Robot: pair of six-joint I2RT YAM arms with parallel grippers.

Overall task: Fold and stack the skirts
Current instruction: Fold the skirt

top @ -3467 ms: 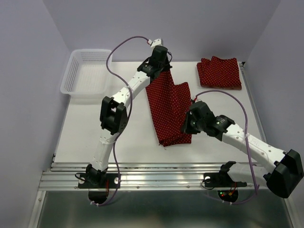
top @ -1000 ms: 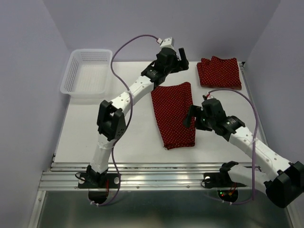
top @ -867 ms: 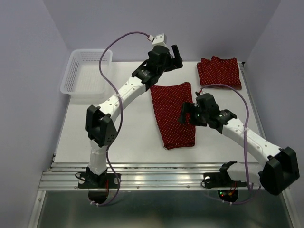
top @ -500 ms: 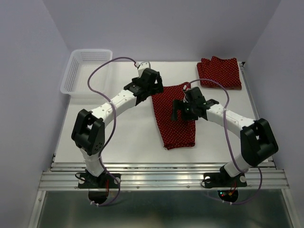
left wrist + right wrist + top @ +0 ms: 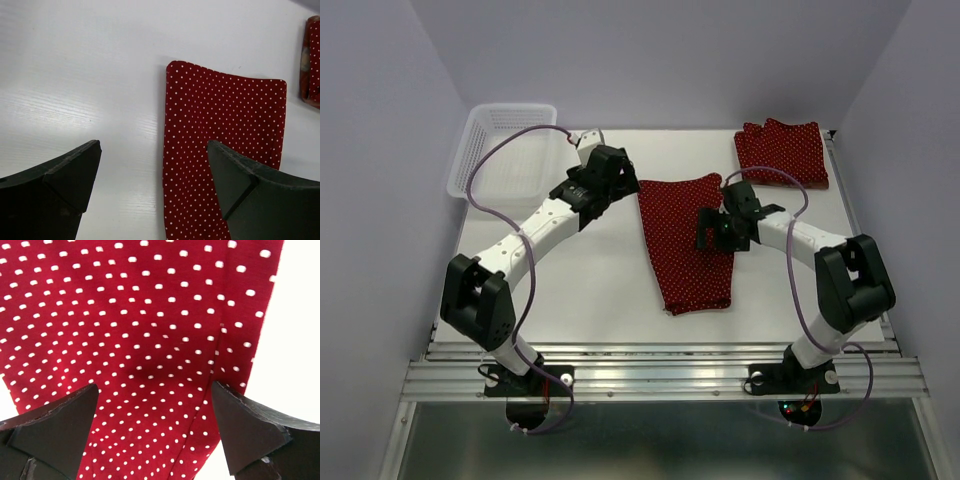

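Observation:
A dark red skirt (image 5: 683, 245) with tiny white dots lies flat on the table as a long folded strip. A second dotted skirt (image 5: 782, 152) sits folded at the back right. My left gripper (image 5: 623, 192) hovers open at the strip's far left corner. In the left wrist view the cloth (image 5: 225, 125) lies ahead, its left edge between the spread fingers (image 5: 65, 185), with nothing held. My right gripper (image 5: 712, 232) is open over the strip's right side. In the right wrist view the dotted fabric (image 5: 150, 315) fills the frame, and the gripper (image 5: 155, 410) is spread wide above it.
A white lattice basket (image 5: 505, 150) stands at the back left corner. The folded skirt (image 5: 312, 60) shows at the right edge of the left wrist view. A metal rail (image 5: 660, 365) runs along the table's near edge. Purple cables loop over both arms.
The skirt was let go and now lies flat as a folded strip. My left arm swung from the back down to the strip's left side, and my right gripper moved in over its right side.

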